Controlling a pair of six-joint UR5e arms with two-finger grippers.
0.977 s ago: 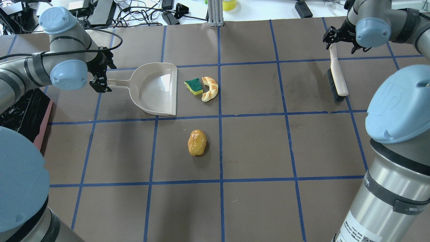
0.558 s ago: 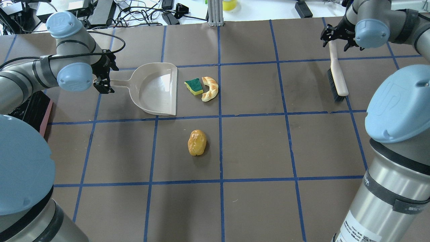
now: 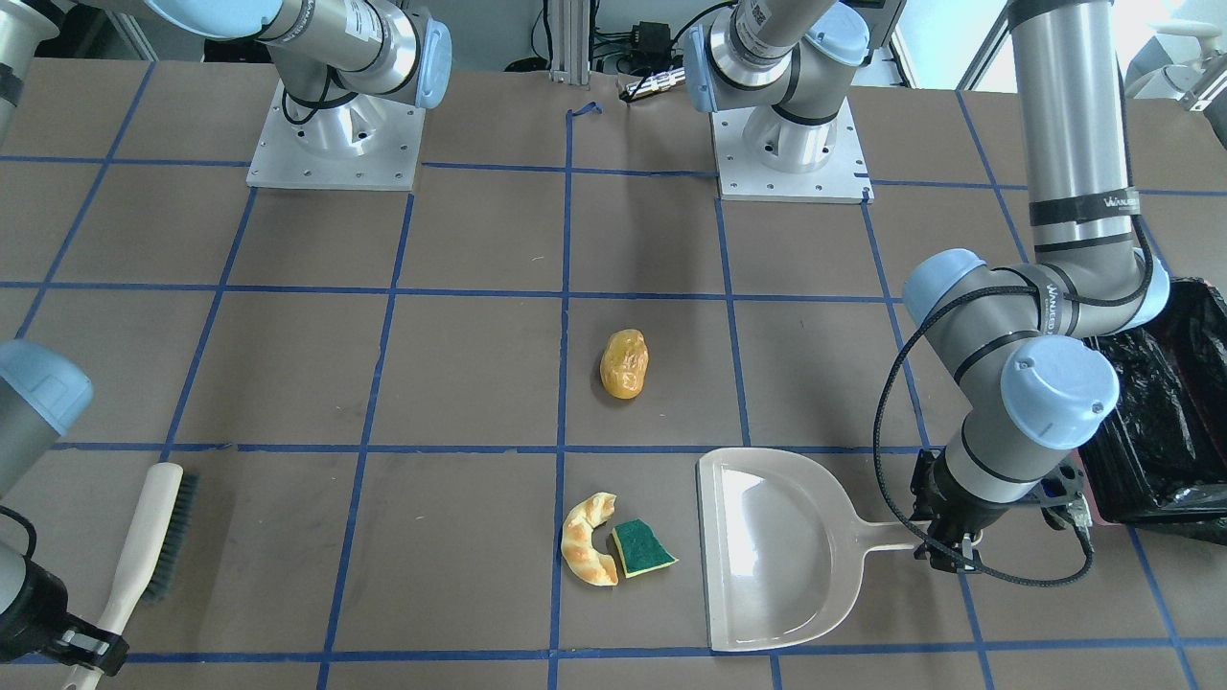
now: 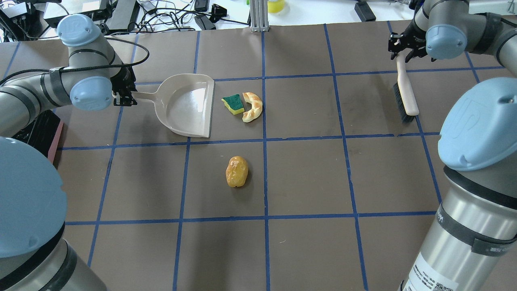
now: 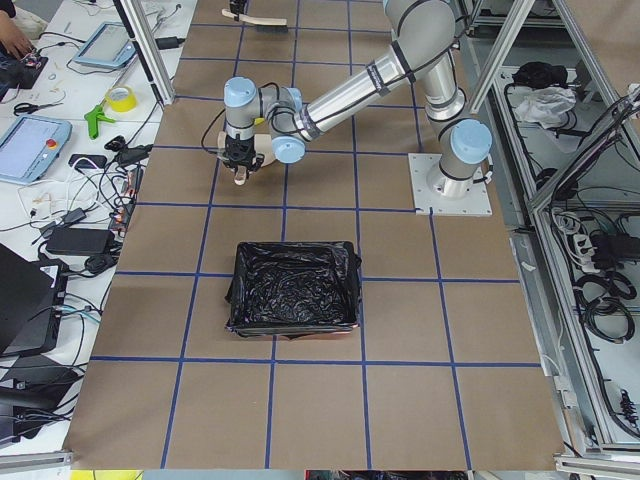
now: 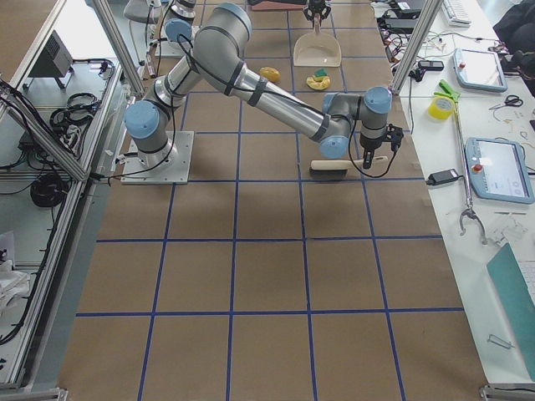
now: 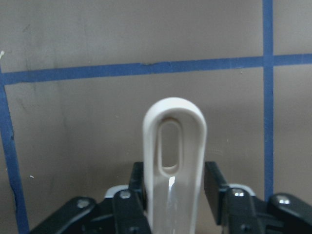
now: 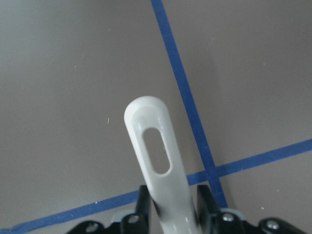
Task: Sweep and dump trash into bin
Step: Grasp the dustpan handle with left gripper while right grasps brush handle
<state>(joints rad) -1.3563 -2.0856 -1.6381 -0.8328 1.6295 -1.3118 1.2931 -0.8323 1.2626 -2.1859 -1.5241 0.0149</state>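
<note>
The yellow-orange potato piece (image 4: 236,171) lies mid-table. The tan croissant piece (image 4: 253,106) and the green-and-yellow sponge wedge (image 4: 233,104) lie side by side just right of the beige dustpan's (image 4: 188,105) open mouth. My left gripper (image 4: 123,97) is shut on the dustpan handle (image 7: 174,146). My right gripper (image 4: 400,50) is closing on the handle (image 8: 161,161) of the beige brush (image 4: 405,93), which lies on the table at the far right. The pink bin with its black bag (image 5: 292,250) stands at the table's left end, behind my left arm.
The bin also shows at the edge of the front view (image 3: 1160,402) and partly in the overhead view (image 4: 40,129). Blue tape lines grid the brown table. Cables and devices lie past the far edge.
My left gripper moved onto the dustpan handle and shut on it; the dustpan shifted slightly. My right gripper narrowed around the brush handle. The trash has not moved.
</note>
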